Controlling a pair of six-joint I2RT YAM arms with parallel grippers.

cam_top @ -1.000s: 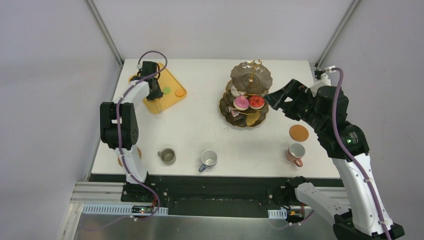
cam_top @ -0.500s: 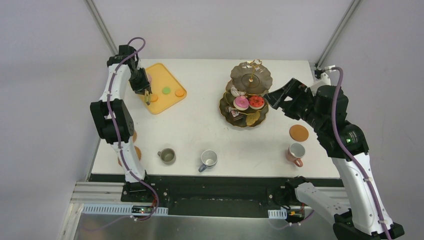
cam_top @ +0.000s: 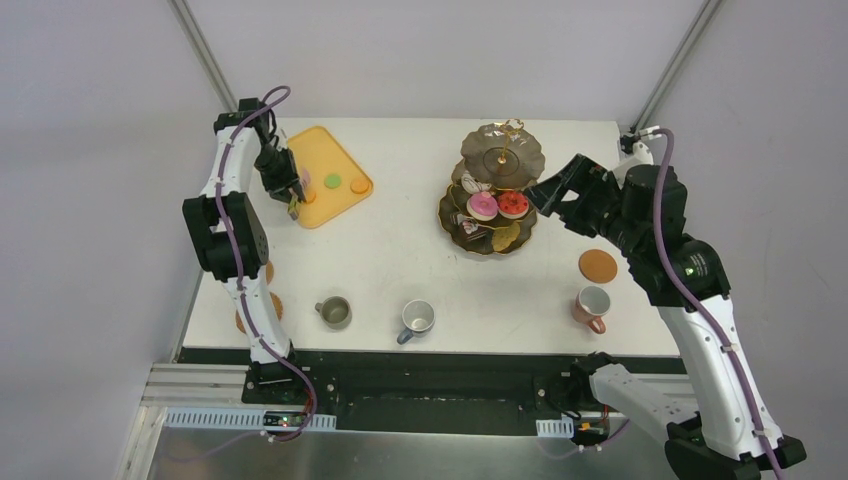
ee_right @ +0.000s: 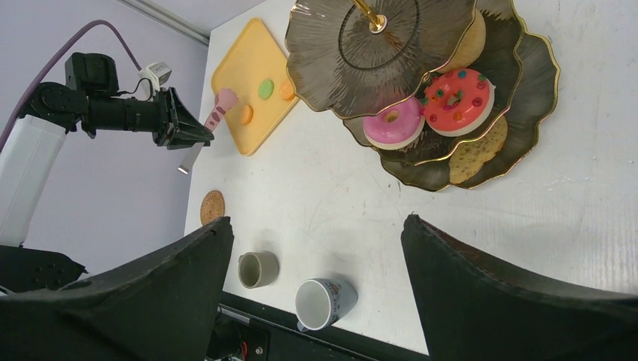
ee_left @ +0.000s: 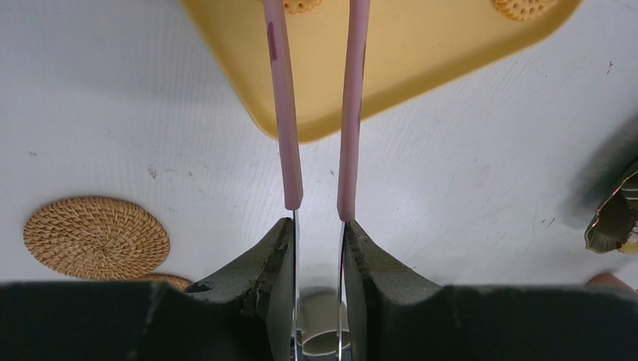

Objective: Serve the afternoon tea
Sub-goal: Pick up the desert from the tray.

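Left arm's just risen a little over the yellow-orange tray's near-left edge. The left fingers [ee_left: 274, 263] are clamped on the metal shanks of the pink-handled tongs [ee_left: 284, 113], squeezing them part-way, so the pink arms sit close but apart, aimed at the tray. Their tips run out of the wrist view, so can't tell there if anything's betw. them. From above all 3 macarons are on the tray: an orange macaron [cam_top: 308, 196] right by the tongs, the green macaron [cam_top: 333, 181] & a 2nd orange further along. So I'd say nothing's picked up yet. Right arm has barely shifted. The right fingers [ee_right: 173, 286] are spread wide, empty, hanging just beside the three-tier stand [cam_top: 520, 155], which has the pink doughnut [cam_top: 482, 206] & red doughnut [cam_top: 513, 204] on its mid tier. Olive mug [cam_top: 334, 312], grey-blue mug [cam_top: 417, 318] & pink mug [cam_top: 592, 304] stand along the near edge of the surface [cam_top: 400, 250]. The pink one is near a brown coaster [cam_top: 598, 265], not on it. Looks like macarons-to-stand is the step in hand; mugs & coasters are yet to do.
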